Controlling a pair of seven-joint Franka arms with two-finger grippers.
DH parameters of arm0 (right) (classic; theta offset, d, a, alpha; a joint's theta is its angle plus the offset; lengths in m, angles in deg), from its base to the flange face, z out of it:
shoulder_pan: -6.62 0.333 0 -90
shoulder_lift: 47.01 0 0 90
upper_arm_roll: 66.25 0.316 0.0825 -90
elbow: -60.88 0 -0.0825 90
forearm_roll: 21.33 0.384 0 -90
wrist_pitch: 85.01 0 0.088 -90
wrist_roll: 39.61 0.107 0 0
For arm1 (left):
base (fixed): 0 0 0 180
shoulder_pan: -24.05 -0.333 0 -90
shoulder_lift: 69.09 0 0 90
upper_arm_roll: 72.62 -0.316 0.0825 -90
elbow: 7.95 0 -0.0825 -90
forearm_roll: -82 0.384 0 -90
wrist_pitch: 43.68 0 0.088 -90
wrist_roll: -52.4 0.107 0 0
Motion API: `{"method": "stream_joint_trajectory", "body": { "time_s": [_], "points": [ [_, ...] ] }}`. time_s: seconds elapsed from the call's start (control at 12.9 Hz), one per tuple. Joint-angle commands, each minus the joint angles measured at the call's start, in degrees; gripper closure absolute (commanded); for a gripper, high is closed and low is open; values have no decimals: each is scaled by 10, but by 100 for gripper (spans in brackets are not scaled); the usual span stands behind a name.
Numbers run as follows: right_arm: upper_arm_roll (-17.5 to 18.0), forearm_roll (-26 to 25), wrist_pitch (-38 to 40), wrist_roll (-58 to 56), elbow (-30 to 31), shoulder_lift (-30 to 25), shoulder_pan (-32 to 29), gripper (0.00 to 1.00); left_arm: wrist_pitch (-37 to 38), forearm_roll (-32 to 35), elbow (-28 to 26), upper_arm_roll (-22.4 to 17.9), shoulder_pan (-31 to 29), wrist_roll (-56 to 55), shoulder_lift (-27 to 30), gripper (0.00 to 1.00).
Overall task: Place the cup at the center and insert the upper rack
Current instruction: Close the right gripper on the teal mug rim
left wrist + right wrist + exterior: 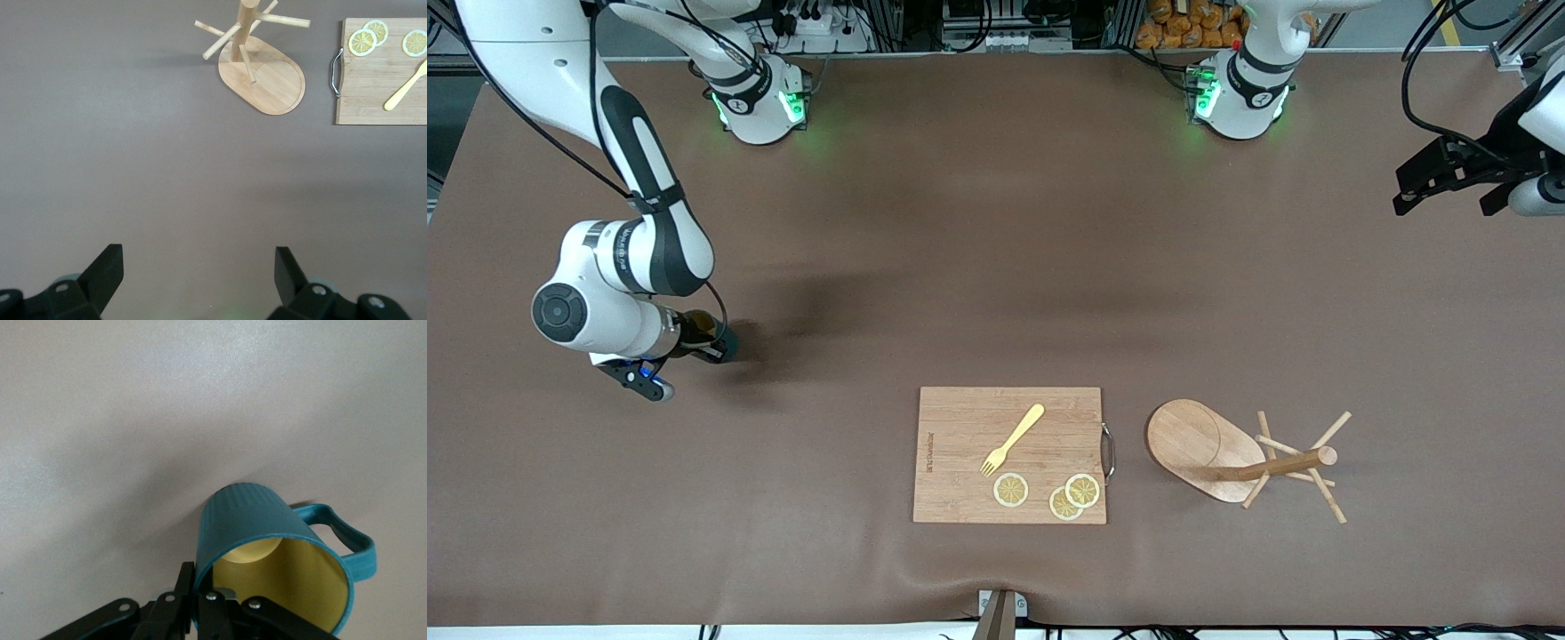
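Observation:
The teal-green cup (710, 338) with a yellow inside (300, 580) is in my right gripper (687, 343), low over the table near the right arm's end. In the right wrist view the gripper (203, 588) is shut on the cup's rim wall, one finger inside and one outside. The cup is roughly upright with the handle (347, 543) sticking out. The wooden mug tree (1199, 447) stands upright toward the left arm's end, near the front camera; it also shows in the left wrist view (263, 70). My left gripper (1445, 203) is open and empty, high at the left arm's end (197, 267).
A rectangular wooden cutting board (960, 467) with a metal handle lies beside the mug tree, toward the right arm's end. On it are a yellow fork (1014, 438) and three lemon slices (1011, 490). The board also shows in the left wrist view (373, 100).

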Motion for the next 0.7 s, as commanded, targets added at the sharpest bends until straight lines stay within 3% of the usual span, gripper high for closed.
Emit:
{"method": "stream_joint_trajectory", "body": {
  "time_s": [0.0,0.16,0.62],
  "points": [
    [1,2,-2,0,-4,1,-2,100,4,4,7,2,3,-4,-1,0],
    [1,2,15,5,-12,-5,3,100,4,3,7,2,3,-4,-2,0],
    [3,5,219,95,-149,-57,69,100,4,3,7,2,3,1,-5,0]
  ]
}}
